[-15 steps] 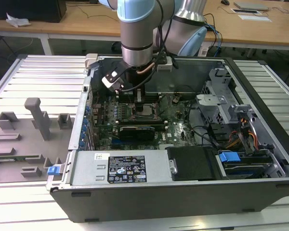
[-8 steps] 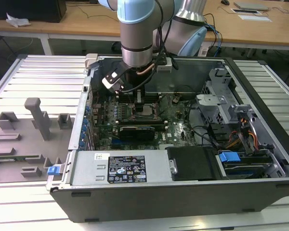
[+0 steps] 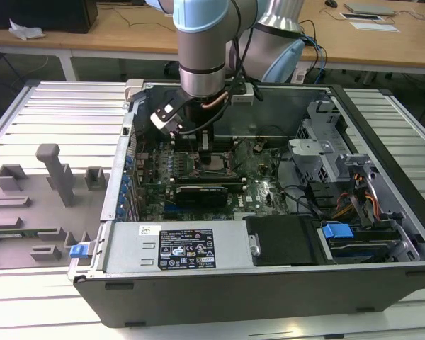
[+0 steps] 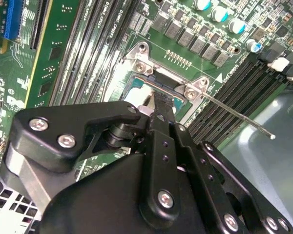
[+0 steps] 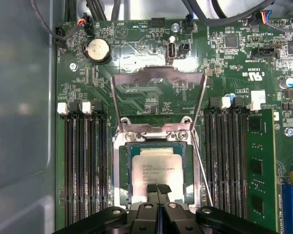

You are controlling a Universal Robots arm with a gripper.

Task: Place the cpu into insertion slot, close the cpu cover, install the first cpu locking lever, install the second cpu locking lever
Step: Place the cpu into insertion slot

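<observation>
hovering over the cpu (image 5: 156, 165) in the insertion slot (image 5: 123, 170), claw (image 5: 159, 188) pinched narrow, empty.

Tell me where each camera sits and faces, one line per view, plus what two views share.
Exterior view: off the arm, looking down into the computer case; the arm shows.
First wrist view: on the wrist, facing the cpu in the insertion slot; the gripper shows.
Second wrist view: on the wrist, slanting past the gripper toward that slot.
Shared: both wrist views show gripper and insertion slot.
</observation>
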